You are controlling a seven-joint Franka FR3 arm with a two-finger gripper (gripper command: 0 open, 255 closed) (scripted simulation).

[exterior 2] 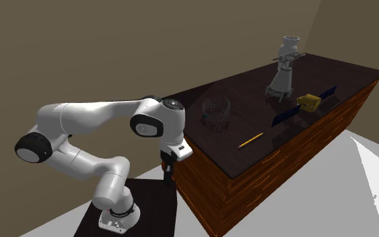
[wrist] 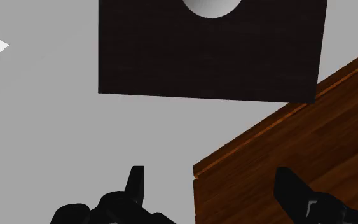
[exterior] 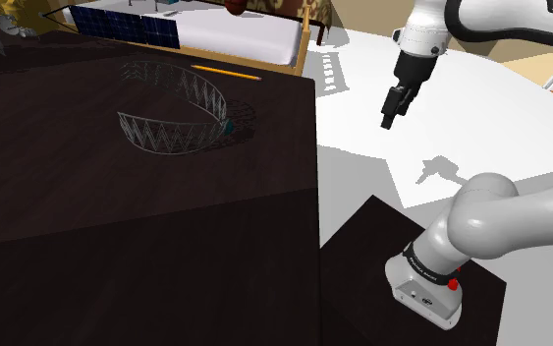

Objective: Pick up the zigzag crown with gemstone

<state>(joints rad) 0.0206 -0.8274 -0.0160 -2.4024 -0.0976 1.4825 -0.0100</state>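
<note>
So, this is the very start of the job as far as I can judge: the approach step, nothing grabbed yet. The zigzag crown of thin grey wire (exterior: 171, 136) sits on the dark wooden surface (exterior: 117, 246), well in from the surface's edge, with its small teal gemstone (exterior: 227, 128) on the side of the ring that faces that edge. A thin yellow pencil (exterior: 225, 72) also lies on the surface, near the crown but apart from it.

The all-black end effector (exterior: 389, 120) isn't over the surface at all. It hangs off past the surface's edge, above the pale grey floor (exterior: 362, 147), between the surface and the dark box stand (exterior: 362, 256). Its black fingers (wrist: 136, 181) stand wide apart in the wrist view with nothing between them, so it's released and empty.

My take on the next move: the arm has to swing the end effector in over the surface and get it above the crown, then line the fingers up across one stretch of the wire band and come down. That wire looks thin and springy, so I'd guess the tricky bit is straddling the band instead of poking through the lattice or nudging the whole ring along the surface.
</note>
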